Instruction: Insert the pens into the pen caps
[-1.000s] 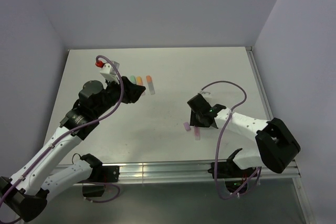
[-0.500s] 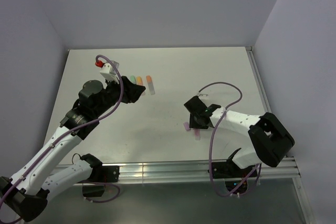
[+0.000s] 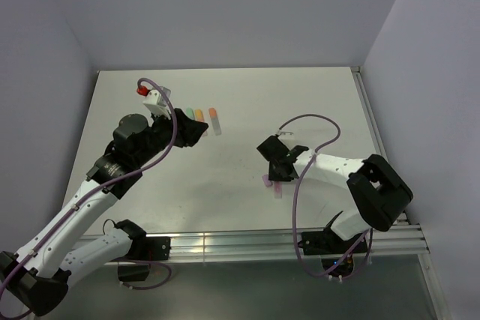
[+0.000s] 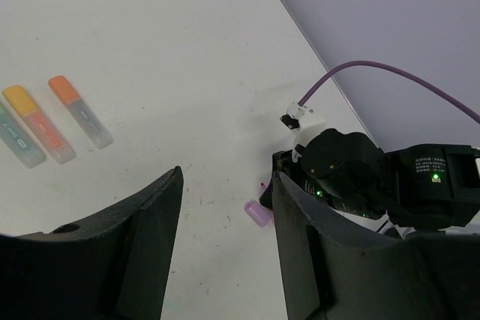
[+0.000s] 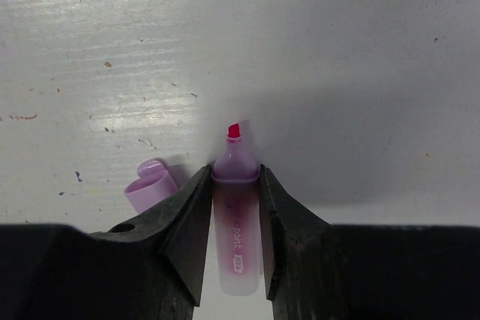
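Purple pen [image 5: 236, 219] lies on the white table [image 5: 352, 43], its barrel pinched by the right gripper [image 5: 235, 179] (the purple cap [image 5: 150, 185] lies just beside it). Farther off, the left gripper [image 4: 226, 177] hovers spread and empty; beyond it, 3 pens [image 4: 39, 125] lie side by side.

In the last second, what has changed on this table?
The right gripper slid left and closed on the purple pen, which lies on the table beside the purple cap. The left gripper, open and empty, and the three other pens stayed put.
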{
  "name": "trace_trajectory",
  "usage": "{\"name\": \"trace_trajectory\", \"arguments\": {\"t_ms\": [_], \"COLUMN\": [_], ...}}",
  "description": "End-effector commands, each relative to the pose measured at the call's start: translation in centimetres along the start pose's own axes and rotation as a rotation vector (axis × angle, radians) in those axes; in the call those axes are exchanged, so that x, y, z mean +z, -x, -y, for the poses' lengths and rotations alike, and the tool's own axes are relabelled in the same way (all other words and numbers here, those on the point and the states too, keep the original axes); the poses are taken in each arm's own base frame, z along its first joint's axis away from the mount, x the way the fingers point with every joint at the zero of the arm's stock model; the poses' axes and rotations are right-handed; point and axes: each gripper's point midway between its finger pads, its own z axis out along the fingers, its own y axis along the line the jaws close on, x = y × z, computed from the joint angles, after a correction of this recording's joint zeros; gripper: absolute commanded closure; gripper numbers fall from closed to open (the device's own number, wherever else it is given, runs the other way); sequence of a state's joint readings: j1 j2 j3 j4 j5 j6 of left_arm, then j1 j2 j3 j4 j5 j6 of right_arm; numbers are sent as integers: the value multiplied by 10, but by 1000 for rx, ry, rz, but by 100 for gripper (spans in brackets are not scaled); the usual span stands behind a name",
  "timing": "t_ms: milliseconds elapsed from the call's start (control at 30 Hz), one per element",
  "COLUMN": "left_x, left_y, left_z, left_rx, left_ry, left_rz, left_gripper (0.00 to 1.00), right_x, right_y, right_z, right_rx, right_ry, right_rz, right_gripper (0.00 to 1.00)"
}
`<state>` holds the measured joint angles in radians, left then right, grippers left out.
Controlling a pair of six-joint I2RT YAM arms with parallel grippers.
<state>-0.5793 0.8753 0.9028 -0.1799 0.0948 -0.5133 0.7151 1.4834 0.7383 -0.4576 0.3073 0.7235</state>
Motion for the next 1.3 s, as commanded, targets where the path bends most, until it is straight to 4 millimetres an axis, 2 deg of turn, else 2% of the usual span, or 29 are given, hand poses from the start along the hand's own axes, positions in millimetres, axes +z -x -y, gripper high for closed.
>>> {"name": "trace_trajectory", "arguments": {"t_ms": [0, 67, 367, 467, 500, 567, 600, 667, 700, 767, 800, 900, 1000, 1100, 1167, 1267], "left_x": [2, 4, 12, 15, 16, 21, 23, 29, 30, 33, 35, 42, 46, 47, 47, 49], "left_y": [6, 4, 5, 3, 3, -1, -2, -8, -11, -11, -12, -21, -28, -30, -30, -33], "left_z": [7, 8, 15, 18, 22, 24, 28, 29, 29, 36, 37, 36, 34, 34, 34, 31], "left_rx": [-2, -4, -32, -56, -64, -103, -118, -160, -174, -194, -202, -219, -222, -228, -229, -229], "left_ry": [-40, -47, -73, -90, -113, -125, -147, -157, -162, -205, -208, -211, -201, -204, -198, -188], "left_rz": [21, 10, -5, -12, -9, -25, -33, -52, -65, -59, -64, -99, -114, -115, -113, -119], "left_gripper": [44, 44, 45, 44, 44, 43, 43, 43, 43, 42, 41, 42, 41, 40, 40, 40], "right_x": [0, -11, -78, -102, -114, -125, -138, -152, -165, -173, -185, -191, -201, -210, -219, -222], "right_y": [-17, -8, 61, 89, 103, 120, 133, 152, 166, 180, 193, 212, 226, 231, 231, 227], "right_z": [18, 19, 18, 10, 1, -12, -26, -42, -50, -62, -69, -93, -114, -131, -142, -155], "right_rx": [-16, -9, 54, 91, 108, 125, 136, 151, 168, 178, 192, 192, 185, 170, 161, 139], "right_ry": [-88, -87, -34, 31, 74, 123, 181, 243, 276, 305, 333, 372, 411, 435, 463, 481], "right_rz": [-48, -23, 160, 226, 254, 282, 295, 333, 365, 394, 422, 432, 447, 453, 461, 450], "right_gripper": [99, 100, 100, 100, 100, 100, 100, 100, 100, 100, 100, 100, 100, 100, 100, 100]}}
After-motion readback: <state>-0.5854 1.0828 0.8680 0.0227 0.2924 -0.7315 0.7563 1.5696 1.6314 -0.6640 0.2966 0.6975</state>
